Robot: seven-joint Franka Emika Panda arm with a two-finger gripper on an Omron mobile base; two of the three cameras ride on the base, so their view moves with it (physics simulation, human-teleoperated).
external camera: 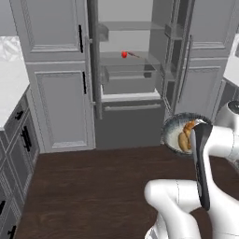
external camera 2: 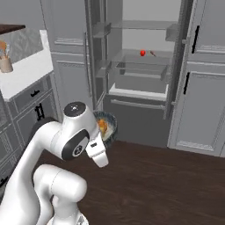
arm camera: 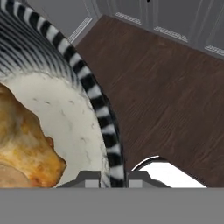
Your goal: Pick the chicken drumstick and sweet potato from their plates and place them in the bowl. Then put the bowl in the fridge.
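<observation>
The gripper (arm camera: 113, 176) is clamped on the rim of the bowl (arm camera: 94, 98), one finger on the pale inside and the other on the outside, with the striped black-and-white edge running up between them in the hand view. The bowl hangs in the air over the dark wood floor (external camera: 88, 186), roughly level: in the left base view its open top shows from above, and in the right base view its inside shows, partly hidden, just behind the arm's upper joint.

Inside the bowl the chicken drumstick (arm camera: 27, 146) lies against the pale speckled bottom, lumpy and golden-brown, close to the fingers; which way its knobby end points cannot be told, since most of it runs out of the hand view at the left and bottom. In the left base view two food pieces sit together in the bowl: an orange one, the chicken drumstick (external camera: 189, 126), above a paler tan one (external camera: 185, 141), the sweet potato, partly hidden by the arm, long axes unclear.

The fridge (external camera: 130, 74) stands ahead with its doors swung wide, clear shelves and a drawer inside, and a small red item (external camera: 124, 54) on a shelf. The bowl is well short of it
</observation>
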